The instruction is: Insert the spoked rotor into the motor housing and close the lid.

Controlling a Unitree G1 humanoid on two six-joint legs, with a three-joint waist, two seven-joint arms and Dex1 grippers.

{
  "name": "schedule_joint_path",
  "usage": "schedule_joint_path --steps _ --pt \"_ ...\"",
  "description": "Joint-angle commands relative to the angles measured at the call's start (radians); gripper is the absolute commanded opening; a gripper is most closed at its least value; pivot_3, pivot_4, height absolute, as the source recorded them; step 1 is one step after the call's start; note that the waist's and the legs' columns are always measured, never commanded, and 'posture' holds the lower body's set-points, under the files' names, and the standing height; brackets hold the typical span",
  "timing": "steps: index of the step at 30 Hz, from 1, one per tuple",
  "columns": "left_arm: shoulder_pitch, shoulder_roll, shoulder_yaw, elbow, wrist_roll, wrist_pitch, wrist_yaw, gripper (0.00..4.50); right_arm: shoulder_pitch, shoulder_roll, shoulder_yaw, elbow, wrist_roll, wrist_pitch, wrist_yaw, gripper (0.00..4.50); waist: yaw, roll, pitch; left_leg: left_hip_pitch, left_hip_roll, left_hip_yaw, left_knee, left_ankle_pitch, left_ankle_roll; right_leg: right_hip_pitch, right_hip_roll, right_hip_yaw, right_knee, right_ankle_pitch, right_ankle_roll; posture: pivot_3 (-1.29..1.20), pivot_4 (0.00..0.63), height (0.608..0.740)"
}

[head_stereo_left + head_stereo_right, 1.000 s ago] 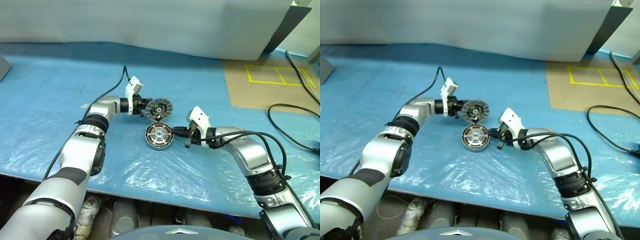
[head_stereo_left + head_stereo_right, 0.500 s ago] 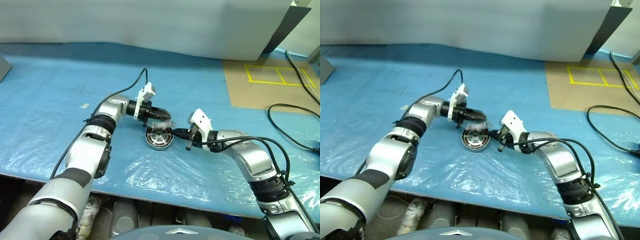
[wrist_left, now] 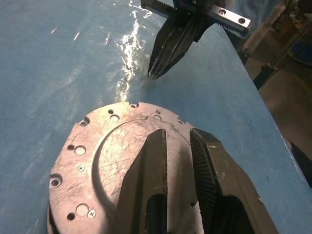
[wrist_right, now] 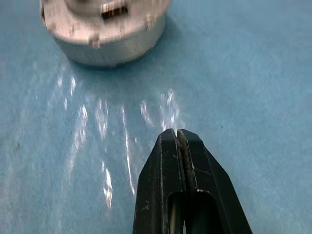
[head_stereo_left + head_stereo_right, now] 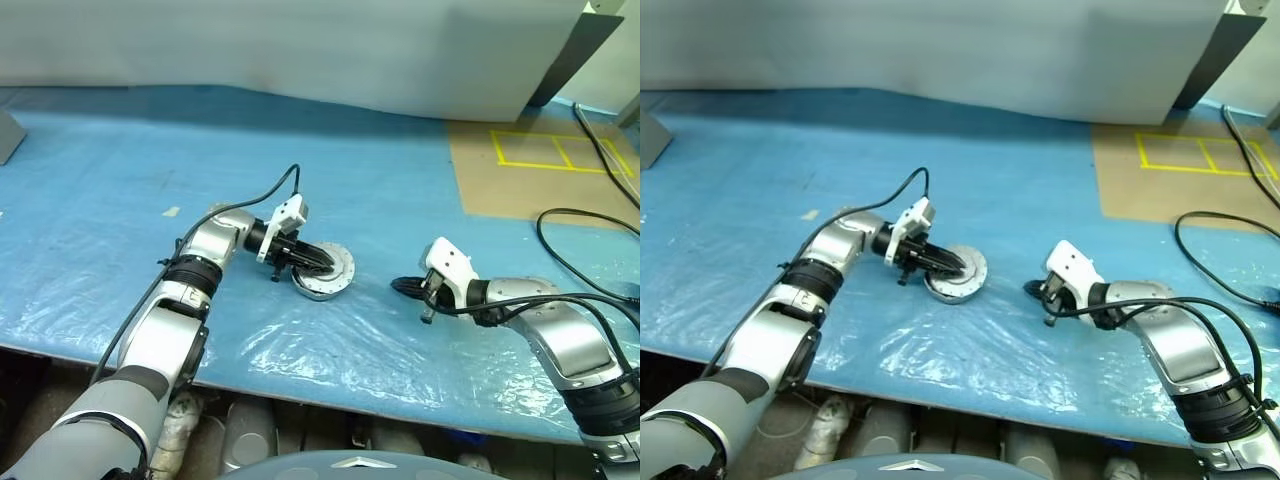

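Note:
The lid (image 5: 340, 263) lies flat, smooth silver face up, on top of the motor housing (image 5: 320, 292), whose silver rim shows beneath it. My left gripper (image 5: 322, 258) reaches over the lid from the left. In the left wrist view its fingers (image 3: 156, 161) lie across the lid's top (image 3: 97, 161) with a narrow gap, part open over the lid near its middle. The spoked rotor is hidden under the lid. My right gripper (image 5: 398, 286) hangs shut and empty above the table, a hand's width right of the housing (image 4: 105, 34).
Crinkled blue plastic sheet (image 5: 120, 200) covers the table. A brown board with yellow tape (image 5: 540, 150) lies at the back right, and a black cable (image 5: 575, 250) loops at the right. The table's front edge (image 5: 300, 385) runs close below the arms.
My left gripper turned the lid from facing up at me to flat and brought it down onto the housing. My right gripper drew away from the housing to the right.

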Motion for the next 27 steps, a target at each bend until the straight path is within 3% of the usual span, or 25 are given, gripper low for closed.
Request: schedule_joint_path --steps 1,13,17,27 --pt "0.022 0.024 -0.012 -0.091 -0.027 0.03 -0.011 0.83 -0.048 0.031 -0.056 -0.085 0.089 0.043 -0.008 0.0 -0.001 0.0 0.0 0.0 0.0 0.0 0.0 0.0 0.0 0.0 0.0 0.0 0.0 0.0 0.0 0.0 0.15 0.74" --pt "0.038 0.192 0.137 -0.465 -0.187 0.212 0.112 0.83 -0.168 0.065 0.028 -0.106 0.099 0.045 -0.006 0.0 -0.005 0.002 0.001 -0.002 0.001 0.0 -0.001 0.0 0.0 -0.002 0.001 -0.001 0.0 0.0 0.0 0.0 0.15 0.74" --pt "0.132 0.295 0.141 -0.502 -0.155 0.185 0.152 0.78 -0.224 0.085 0.112 -0.032 0.035 -0.05 0.03 0.9 -0.014 0.003 0.0 -0.001 0.001 0.001 -0.002 0.0 -0.001 -0.002 0.001 0.0 0.0 0.0 0.0 0.0 0.15 0.74" --pt "0.299 0.366 0.198 -0.725 -0.233 0.291 0.313 0.78 -0.329 0.177 0.227 0.156 -0.053 -0.176 0.083 4.28 -0.007 0.003 0.001 -0.006 0.001 0.0 0.001 0.0 0.0 -0.004 0.0 -0.003 0.001 0.0 0.0 0.0 0.15 0.74"
